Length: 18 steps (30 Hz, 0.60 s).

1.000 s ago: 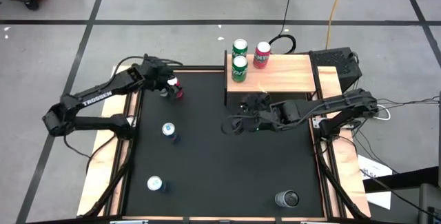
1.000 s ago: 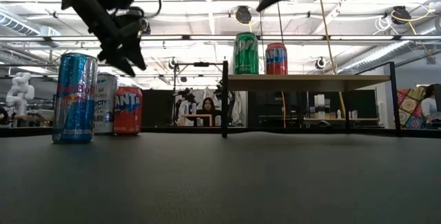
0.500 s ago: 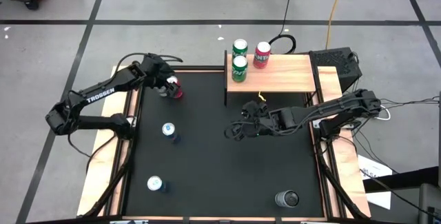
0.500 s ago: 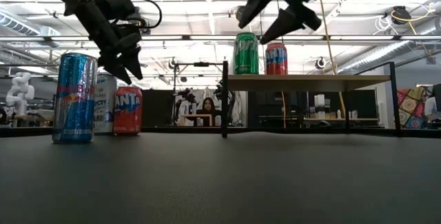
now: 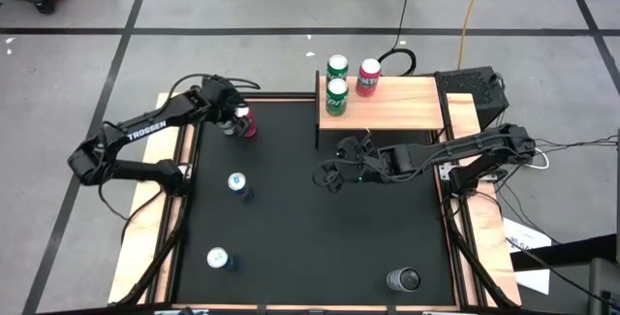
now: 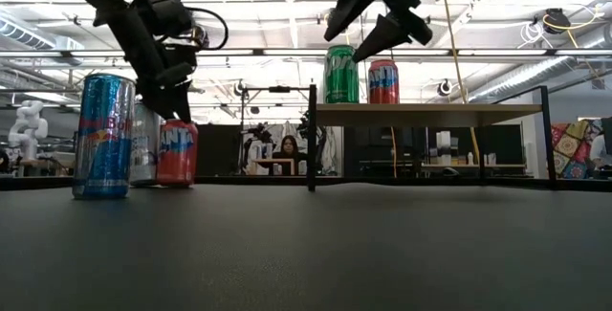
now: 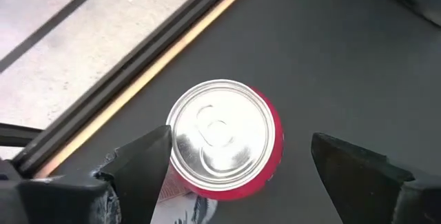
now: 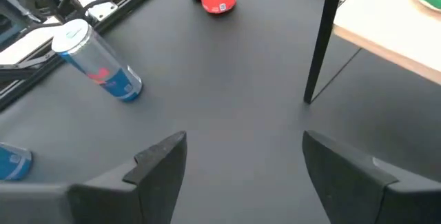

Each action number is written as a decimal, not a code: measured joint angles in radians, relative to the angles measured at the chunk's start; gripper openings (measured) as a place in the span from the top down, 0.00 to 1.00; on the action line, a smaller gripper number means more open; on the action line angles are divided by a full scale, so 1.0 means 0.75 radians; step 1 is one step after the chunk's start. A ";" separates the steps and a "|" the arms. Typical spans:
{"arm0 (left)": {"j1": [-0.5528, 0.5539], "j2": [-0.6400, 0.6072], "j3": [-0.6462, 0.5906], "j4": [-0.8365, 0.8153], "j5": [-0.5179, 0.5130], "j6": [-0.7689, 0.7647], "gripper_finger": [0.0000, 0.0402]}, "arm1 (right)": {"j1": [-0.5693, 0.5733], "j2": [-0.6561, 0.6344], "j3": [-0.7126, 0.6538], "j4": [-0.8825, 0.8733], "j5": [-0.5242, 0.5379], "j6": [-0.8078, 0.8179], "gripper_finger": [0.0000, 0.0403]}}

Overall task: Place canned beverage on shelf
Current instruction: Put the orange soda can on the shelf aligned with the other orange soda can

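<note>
A red can [image 7: 220, 138] with a silver top stands upright on the black mat [image 5: 310, 237] near its far left corner. My left gripper [image 7: 238, 162] hangs open just above it, one finger on each side of the top [image 6: 177, 120]. The wooden shelf [image 5: 397, 107] stands at the far right on thin black posts; two green cans [image 5: 336, 95] and a red can [image 5: 368, 76] stand on it. My right gripper [image 5: 327, 177] is open in the air over the mat, in front of the shelf's left end, with nothing between its fingers [image 8: 162, 162].
Two blue cans [image 5: 235, 182] [image 5: 218, 257] stand on the mat's left half, and a dark can [image 5: 402, 279] near the front right. The shelf's black front post [image 8: 318, 45] stands close to my right gripper. People sit in the room behind the table [image 6: 287, 148].
My left gripper has sunk and moved toward the red can, its fingers now at the can's top. My right gripper has come down over the mat and tipped, staying in front of the shelf's left end. Both stay open.
</note>
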 joint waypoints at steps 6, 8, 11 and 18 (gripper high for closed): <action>-0.009 0.032 0.000 0.011 -0.038 -0.003 0.13 | 0.001 0.000 0.000 -0.004 -0.005 -0.007 0.32; -0.029 0.033 0.000 0.012 -0.034 -0.006 0.13 | 0.001 0.000 0.000 -0.010 -0.005 -0.011 0.32; -0.068 0.034 -0.001 0.008 -0.028 -0.015 0.13 | 0.001 0.000 0.000 -0.010 -0.005 -0.026 0.32; -0.172 0.037 0.030 -0.028 0.006 -0.016 0.13 | -0.008 -0.003 0.001 -0.010 -0.007 -0.051 0.32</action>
